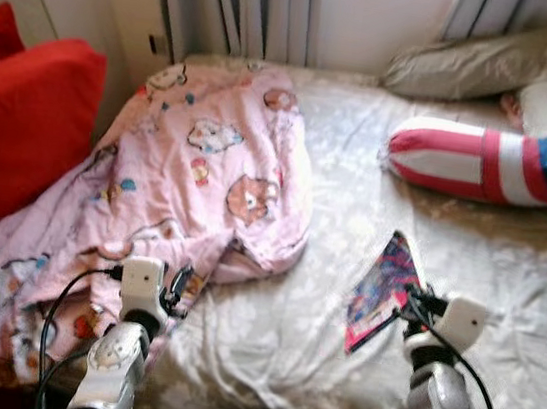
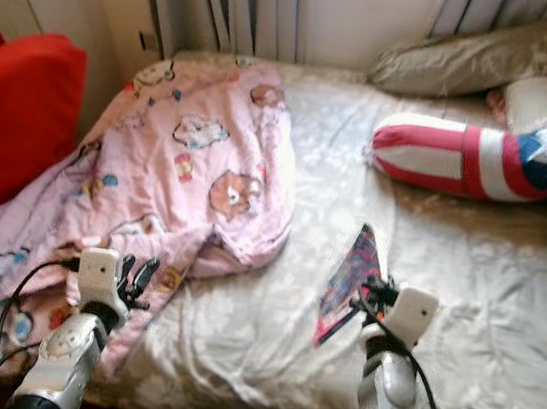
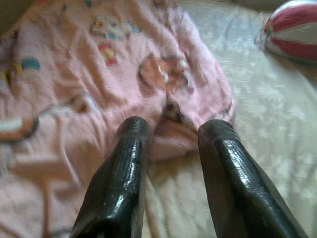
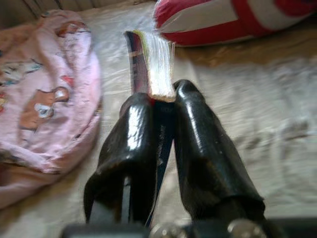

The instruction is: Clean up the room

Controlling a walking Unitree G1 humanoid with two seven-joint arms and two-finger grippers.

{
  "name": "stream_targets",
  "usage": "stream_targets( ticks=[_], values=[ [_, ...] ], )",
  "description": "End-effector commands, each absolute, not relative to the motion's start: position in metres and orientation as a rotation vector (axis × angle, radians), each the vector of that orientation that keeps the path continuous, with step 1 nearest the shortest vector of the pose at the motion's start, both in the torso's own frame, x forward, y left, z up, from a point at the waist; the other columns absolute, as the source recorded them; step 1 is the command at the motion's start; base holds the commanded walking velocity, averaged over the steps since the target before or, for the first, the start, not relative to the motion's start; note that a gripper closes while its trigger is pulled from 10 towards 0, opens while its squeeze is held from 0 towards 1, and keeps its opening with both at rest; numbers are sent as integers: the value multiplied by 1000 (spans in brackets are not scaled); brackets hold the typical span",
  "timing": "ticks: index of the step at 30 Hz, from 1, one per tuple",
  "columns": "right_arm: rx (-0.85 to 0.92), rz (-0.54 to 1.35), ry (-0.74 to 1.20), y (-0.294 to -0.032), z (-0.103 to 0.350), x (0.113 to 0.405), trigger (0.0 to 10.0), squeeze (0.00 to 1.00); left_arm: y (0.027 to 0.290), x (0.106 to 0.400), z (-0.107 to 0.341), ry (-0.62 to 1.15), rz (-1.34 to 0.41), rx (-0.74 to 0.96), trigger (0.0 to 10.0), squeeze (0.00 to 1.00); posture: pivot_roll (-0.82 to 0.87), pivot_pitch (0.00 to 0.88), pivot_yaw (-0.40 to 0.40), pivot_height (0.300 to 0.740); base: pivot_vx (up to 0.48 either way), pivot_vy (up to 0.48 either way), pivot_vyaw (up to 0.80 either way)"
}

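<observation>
Right pincer [image 4: 161, 99]: both black fingers [image 4: 131, 134] clamped on a thin book [image 1: 382, 287], gripping its near edge; white page block visible between them in the right wrist view. Book is held tilted, colourful cover facing the robot's left, far corner pointing toward the striped pillow [image 1: 481, 161]. Whether the book touches the sheet cannot be told.

Left pincer [image 3: 171, 129]: fingers apart at a moderate gap, holding nothing, hovering over the near edge of the pink cartoon blanket [image 1: 186, 183].

Landmark: book. Blanket lies crumpled on the bed [image 1: 332, 374] to the robot's left of the book, well apart from it. Red-white striped pillow with a blue star patch lies beyond the book, to its right. Beige pillow [image 1: 474, 60] sits farther back. Red cushion [image 1: 17, 120] is far left of the book, past the blanket.
</observation>
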State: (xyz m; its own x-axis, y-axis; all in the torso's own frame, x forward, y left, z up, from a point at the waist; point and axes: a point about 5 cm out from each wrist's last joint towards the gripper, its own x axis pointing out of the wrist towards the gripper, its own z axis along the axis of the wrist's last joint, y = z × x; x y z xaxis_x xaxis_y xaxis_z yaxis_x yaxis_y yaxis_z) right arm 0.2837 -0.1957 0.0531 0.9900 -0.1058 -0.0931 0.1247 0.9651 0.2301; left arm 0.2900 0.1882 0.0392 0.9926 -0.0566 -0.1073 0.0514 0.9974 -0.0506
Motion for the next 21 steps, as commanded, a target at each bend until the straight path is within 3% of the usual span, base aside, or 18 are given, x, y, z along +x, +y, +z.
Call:
stream_targets(
  ticks=[1,21],
  values=[
    [236,-91,48,-191,60,287,10000,0,191,289,40,105,-49,-42,10000,0,32,93,19,740,0,-394,0],
    [207,-72,52,-187,58,287,10000,0,189,291,41,104,-70,-40,10000,0,29,78,28,740,0,-394,52]
  ],
)
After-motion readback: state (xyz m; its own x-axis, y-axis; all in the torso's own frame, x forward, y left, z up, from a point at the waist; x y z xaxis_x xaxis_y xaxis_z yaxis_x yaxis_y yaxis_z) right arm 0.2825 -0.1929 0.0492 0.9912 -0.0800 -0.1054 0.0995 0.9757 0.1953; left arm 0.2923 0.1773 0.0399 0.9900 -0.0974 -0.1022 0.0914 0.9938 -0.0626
